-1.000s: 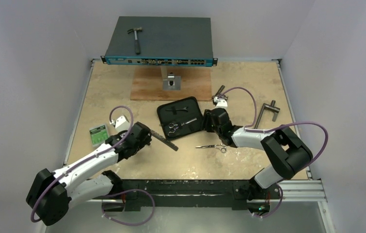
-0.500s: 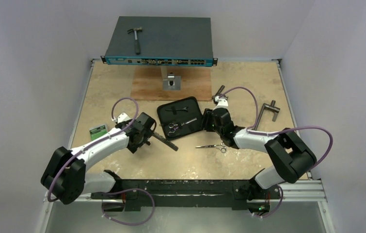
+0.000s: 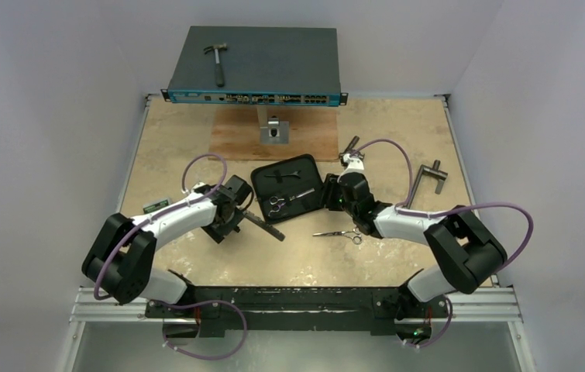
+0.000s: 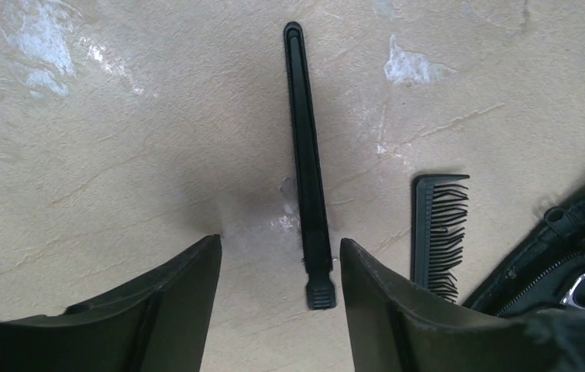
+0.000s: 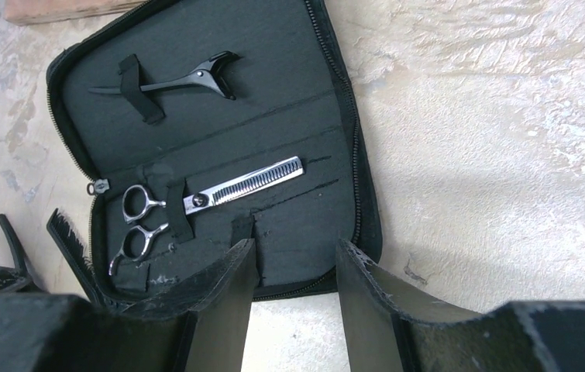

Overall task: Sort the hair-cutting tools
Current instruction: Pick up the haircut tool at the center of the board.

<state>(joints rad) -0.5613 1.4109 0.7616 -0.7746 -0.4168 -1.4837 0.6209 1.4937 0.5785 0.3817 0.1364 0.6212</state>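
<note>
1. Left gripper (image 4: 279, 244): fingers apart, gripping nothing. It sits low over the table (image 4: 103, 116), just off the left side of the open case.
2. Black hair clip (image 4: 307, 170): lies flat on the table, running lengthwise away from the wrist camera. Its ridged end is in the gap between the left fingers, closer to the finger on the case side. Cannot tell whether it touches that finger.
3. Black comb (image 4: 435, 232): flat on the table just beside the clip and roughly parallel to it, between the clip and the case edge. Teeth face the case.
4. Right gripper (image 5: 295, 248): fingers apart, nothing between them. It hangs over the near edge of the case (image 5: 273, 116), which lies unzipped and spread flat.
5. Thinning scissors (image 5: 196, 203): in the nearer half of the case, under an elastic strap close to the pivot. Blades shut, finger rings toward the comb side.
6. Black pointed tool (image 5: 173, 81): in the farther half of the case, under its own strap. Exact kind unclear.
7. Second scissors (image 3: 339, 233): on the bare table outside the case, toward its near side, just beside the right arm.
8. Not task items: hammer (image 3: 217, 60) on top of the network switch (image 3: 273, 62) at the far edge; a grey T-handled tool (image 3: 431, 177) on the table right of the case.
</note>
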